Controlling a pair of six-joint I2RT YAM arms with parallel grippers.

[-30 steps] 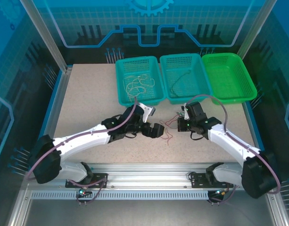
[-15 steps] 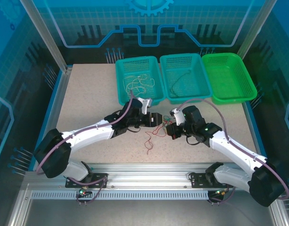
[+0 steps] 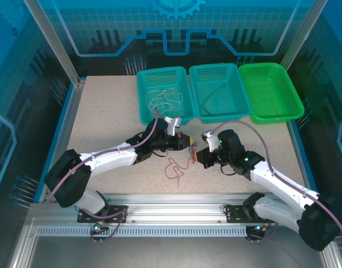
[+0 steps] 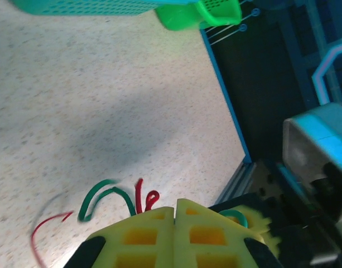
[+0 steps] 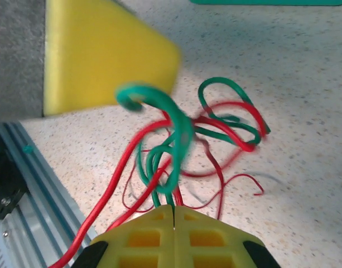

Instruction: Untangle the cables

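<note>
- the cables [image 5: 176, 139]: a red and green knot held just above the table [image 3: 104, 128], between the two arms, in front of the baskets. One loose red strand [image 3: 173, 167] trails onto the table toward the near edge.
- Handling, my guess: very light, thin and floppy with a bit of spring in the curls, so they will snag on each other, not slide. I'd pull slowly and take hold near the knot on one colour only, not on a loose end.
- right gripper [image 5: 174, 212]: pads fully together, with green and red strands running into the seam, so it has the bundle.
- left gripper [image 4: 174, 215]: pads closed too. Red and green ends vanish behind its top edge, so it is probably pinching a strand, though the contact itself is hidden.
- The right wrist view shows which strands cross and a green loop [image 5: 138, 95] touching the left gripper's yellow pad [image 5: 104, 56]. The top view can't resolve that.
- The top view gives the layout: white strands [image 3: 165, 99] in the left teal basket [image 3: 140, 95], a dark strand [image 3: 215, 92] in the middle teal basket [image 3: 215, 66], and the green basket [image 3: 271, 92] at the right.
- The left wrist view adds little: short strand ends and the table edge.
</note>
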